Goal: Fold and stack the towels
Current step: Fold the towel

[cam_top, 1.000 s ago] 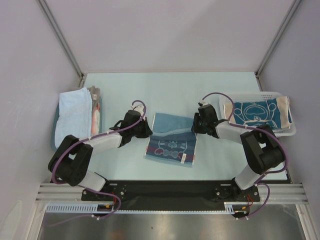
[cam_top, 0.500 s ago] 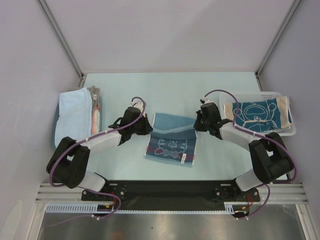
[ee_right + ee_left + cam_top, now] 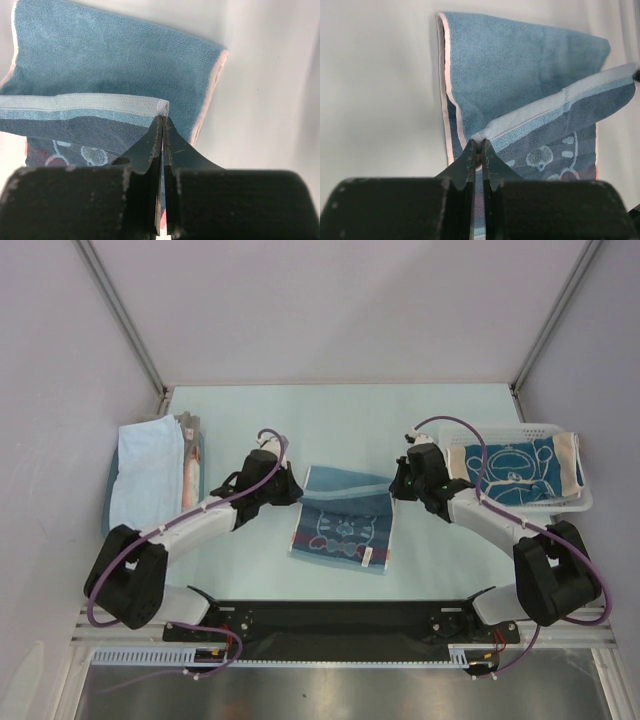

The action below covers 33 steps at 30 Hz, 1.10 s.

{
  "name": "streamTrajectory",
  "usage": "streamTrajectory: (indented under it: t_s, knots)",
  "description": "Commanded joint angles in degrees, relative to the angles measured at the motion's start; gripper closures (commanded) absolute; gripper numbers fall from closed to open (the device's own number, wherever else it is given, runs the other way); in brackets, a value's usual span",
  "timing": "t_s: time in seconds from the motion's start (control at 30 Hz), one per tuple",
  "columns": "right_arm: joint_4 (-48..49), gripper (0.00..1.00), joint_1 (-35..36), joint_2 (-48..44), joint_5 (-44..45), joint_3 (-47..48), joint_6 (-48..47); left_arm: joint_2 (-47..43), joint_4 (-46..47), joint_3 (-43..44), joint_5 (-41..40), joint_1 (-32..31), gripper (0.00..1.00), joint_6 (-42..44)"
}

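Observation:
A blue towel point(image 3: 342, 525) with a white line drawing lies in the middle of the table, its pale-banded edge lifted and doubled over the plain blue back point(image 3: 520, 65). My left gripper point(image 3: 480, 148) is shut on that edge's left corner point(image 3: 299, 495). The right gripper point(image 3: 163, 120) is shut on the edge's right corner point(image 3: 394, 490). The banded edge hangs stretched between them. A dark teal towel point(image 3: 515, 472) with tan ends lies draped over the basket at the right. At the left a light blue towel point(image 3: 148, 472) lies folded.
The white mesh basket point(image 3: 500, 429) stands at the right edge of the table. A shallow teal tray point(image 3: 106, 528) holds the light blue towel, with a pinkish cloth point(image 3: 190, 472) beside it. Grey walls close in the table on three sides.
The right gripper has shut on the towel's right corner. Both arms have risen slightly, carrying the banded edge with them.

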Motion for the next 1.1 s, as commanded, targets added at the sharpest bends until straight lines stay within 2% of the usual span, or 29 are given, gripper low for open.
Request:
streamTrajectory:
  t_s: [0.0,0.2,0.6,1.07]
  knots:
    - [0.39,1.00,0.32,-1.78,-0.40,-0.56,-0.17,-2.97,-0.48,1.18,-1.27,-0.43,0.96,0.52]
    - [-1.36,1.00,0.85,-6.08,-3.10,-2.14,1.14,-5.26,-1.10,0.22,-1.62,-0.43,0.96,-0.09]
    - [-6.54,1.00,3.40,-16.54,-3.21,-5.48,3.08,-8.25,-0.92,-2.95,-0.83,-0.43,0.96,-1.15]
    - [-9.45,1.00,7.88,-20.85,0.04,-7.15,5.45,-12.20,0.31,-8.39,0.05,-0.52,0.95,-2.38]
